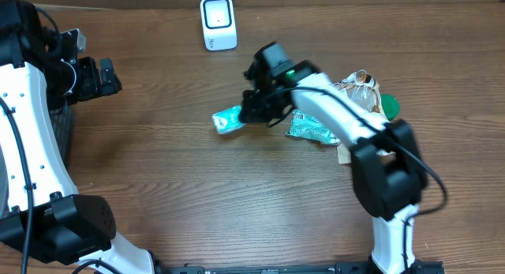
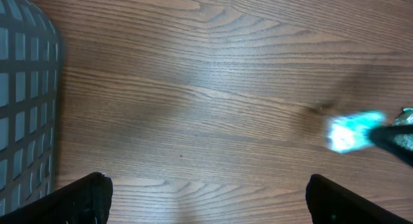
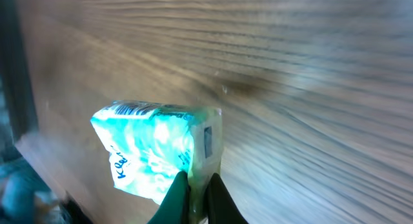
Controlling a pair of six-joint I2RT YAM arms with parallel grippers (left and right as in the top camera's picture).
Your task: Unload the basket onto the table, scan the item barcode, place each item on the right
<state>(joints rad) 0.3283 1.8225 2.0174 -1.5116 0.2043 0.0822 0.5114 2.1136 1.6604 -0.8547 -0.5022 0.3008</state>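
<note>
Right gripper (image 1: pixel 252 110) pinching a teal tissue pack (image 1: pixel 227 119) in front of the scanner (image 1: pixel 218 23)

The right fingers (image 3: pixel 174 197) are clamped on one edge of the pack, which lies on the robot's side of the white barcode scanner, well apart from it. The left gripper (image 1: pixel 101 76), spread wide and empty, hangs far left of the scanner, beside a mesh basket (image 2: pixel 22 101).

From my station, the scanner (image 1: pixel 218 23) stands at the far edge of the desk (image 1: pixel 158 187), about the middle. Nearer me and a little right of it is the packet (image 1: pixel 228 118), its right end pinched in my right end effector (image 1: pixel 254 108). A heap of goods (image 1: pixel 363 91) lies just right of that, partly under the right arm. The basket (image 1: pixel 63 128) sits at the desk's left edge, with my left end effector (image 1: pixel 110 78) beside it, well apart from the packet.
</note>
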